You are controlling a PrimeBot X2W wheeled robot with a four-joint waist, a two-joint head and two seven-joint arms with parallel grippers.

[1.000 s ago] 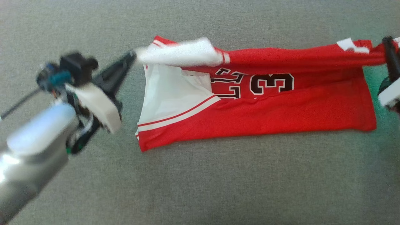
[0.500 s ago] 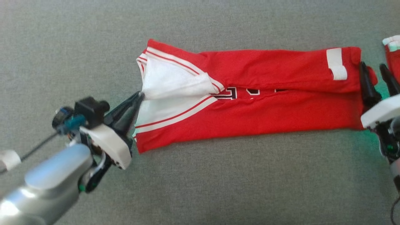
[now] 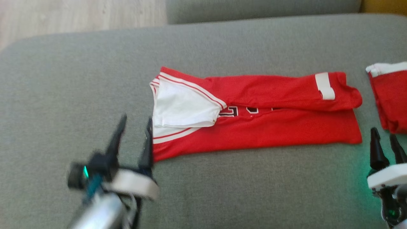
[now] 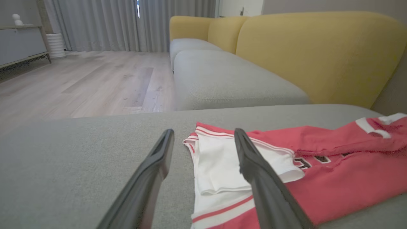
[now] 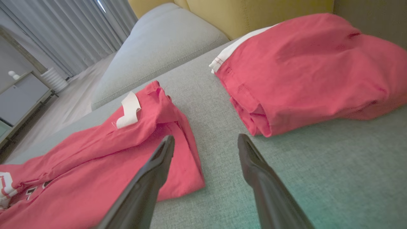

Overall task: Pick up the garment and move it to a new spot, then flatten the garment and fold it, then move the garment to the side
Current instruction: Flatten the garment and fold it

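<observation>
A red jersey point(image 3: 260, 127) with white trim and black numbers lies folded lengthwise into a long strip on the grey sofa seat point(image 3: 79, 79). Its white lining shows at the left end point(image 4: 219, 165). The right end carries a white tag point(image 5: 128, 109). My left gripper point(image 3: 135, 122) hovers open just off the jersey's left end, nothing between its fingers. My right gripper point(image 3: 384, 136) stands open below the jersey's right end, off the cloth, also empty.
A second red garment point(image 3: 389, 95), folded, lies at the right edge of the seat point(image 5: 305, 66). Yellow sofa backrests point(image 4: 318, 54) rise behind. Wood floor point(image 3: 79, 14) lies beyond the seat's far left edge. Bare grey cushion stretches along the near side.
Both grippers let go of the jersey and drew back toward me, open. The jersey's far side now lies folded in to the middle. The head camera tilted up, showing the floor.
</observation>
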